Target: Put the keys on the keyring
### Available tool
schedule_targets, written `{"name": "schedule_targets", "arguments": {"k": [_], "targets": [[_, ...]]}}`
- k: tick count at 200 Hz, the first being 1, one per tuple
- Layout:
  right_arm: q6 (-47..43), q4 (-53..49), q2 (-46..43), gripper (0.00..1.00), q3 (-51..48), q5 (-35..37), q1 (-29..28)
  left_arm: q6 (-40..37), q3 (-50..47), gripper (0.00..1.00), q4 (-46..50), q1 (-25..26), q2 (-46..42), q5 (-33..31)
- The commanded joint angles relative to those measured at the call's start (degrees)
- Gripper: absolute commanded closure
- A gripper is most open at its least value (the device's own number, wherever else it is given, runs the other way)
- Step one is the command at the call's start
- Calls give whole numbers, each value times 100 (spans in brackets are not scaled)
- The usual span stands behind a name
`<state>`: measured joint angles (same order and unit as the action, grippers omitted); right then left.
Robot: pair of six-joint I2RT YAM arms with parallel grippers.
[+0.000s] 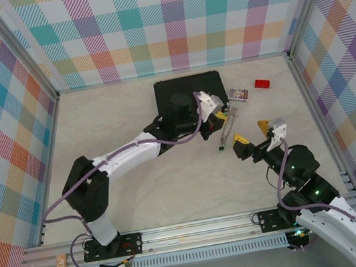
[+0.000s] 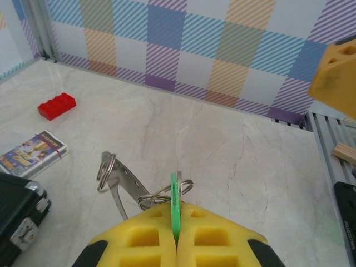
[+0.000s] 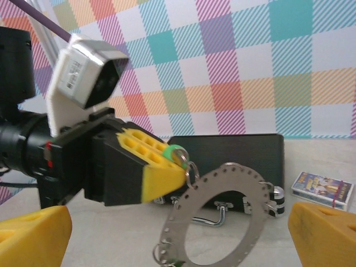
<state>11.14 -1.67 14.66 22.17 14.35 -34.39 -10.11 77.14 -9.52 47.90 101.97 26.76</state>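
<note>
Table [image 1: 174, 195] with a pale marbled top spreads under both my arms, inside checked walls. At its far side lies a flat black hard case [image 1: 188, 88] with metal fittings. My left hand [image 1: 220, 120] reaches out just in front of that case, its yellow fingers pressed together on the bright-green plastic tag of a small key [image 2: 175, 197], which stands edge-up between them. My right hand [image 1: 254, 133] sits near it on the right, yellow fingers spread wide apart with nothing between them. The keyring [image 3: 228, 175], a large thin flat grey metal hoop pierced with small holes, hangs tilted from the small wire loop on the held key, between my two hands and in front of the case. A small colourful card box [image 1: 237, 95] lies just right of the case, and a small red studded block [image 1: 262, 83] lies beyond it. A second green-tagged key [image 1: 222, 145] dangles at the hoop's lower end.
</note>
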Motion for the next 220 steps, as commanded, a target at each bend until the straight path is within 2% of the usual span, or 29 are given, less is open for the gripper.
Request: {"name": "schedule_targets", "arguments": {"k": [1,37,82,112,220], "targets": [[29,-58,-146,1,-20,406,38,153,430,100,-67,205,358,-136],[20,-96,-279,1,-64,464,36,574,438,100,-557,402,734,-470],[5,-39,-116,1,-55,380,37,1145,-379,100,-1433,483,478,-1141],[2,-17,10,1,-31,303,31,1217,-836,100,-1645,499,234,-1582],[-24,42,248,1,-20,189,38,1058,-1868,100,-1736,387,-387,-2204]]}}
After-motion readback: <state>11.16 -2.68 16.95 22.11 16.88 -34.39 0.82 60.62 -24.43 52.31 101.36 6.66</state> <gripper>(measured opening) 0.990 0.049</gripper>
